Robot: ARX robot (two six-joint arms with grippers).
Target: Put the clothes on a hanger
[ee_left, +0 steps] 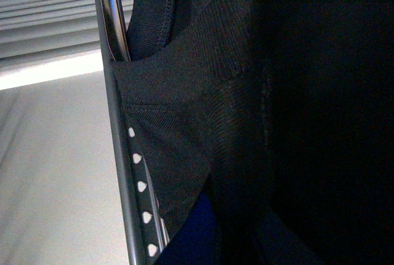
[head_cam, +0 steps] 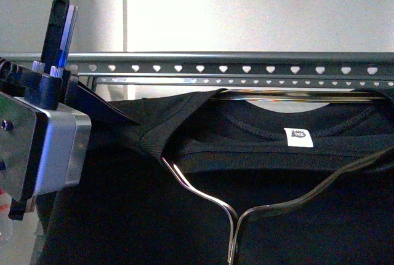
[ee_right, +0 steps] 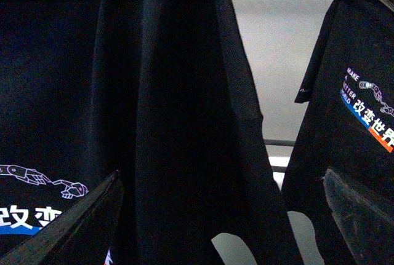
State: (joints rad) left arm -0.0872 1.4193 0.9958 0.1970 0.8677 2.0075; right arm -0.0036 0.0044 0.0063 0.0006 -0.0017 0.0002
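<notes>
Left hand (head_cam: pixel 86 77) touches the shirt (head_cam: pixel 258 139) at its shoulder, grip impossible to tell; right hand (ee_right: pixel 220 179) spread; shirt hangs in front of the rack (head_cam: pixel 246 68).

In the front view, one rack (head_cam: pixel 184 58) with two heart-punched rails (head_cam: pixel 258 68), one black T-shirt (head_cam: pixel 123 216), one white neck label (head_cam: pixel 298 137) and one wire hanger (head_cam: pixel 233 240) are counted. In the left wrist view, five heart-shaped holes (ee_left: pixel 141 186) are seen. In the right wrist view, two prints are counted: a cropped print (ee_right: pixel 31 206) and a print with English words (ee_right: pixel 368 112).
</notes>
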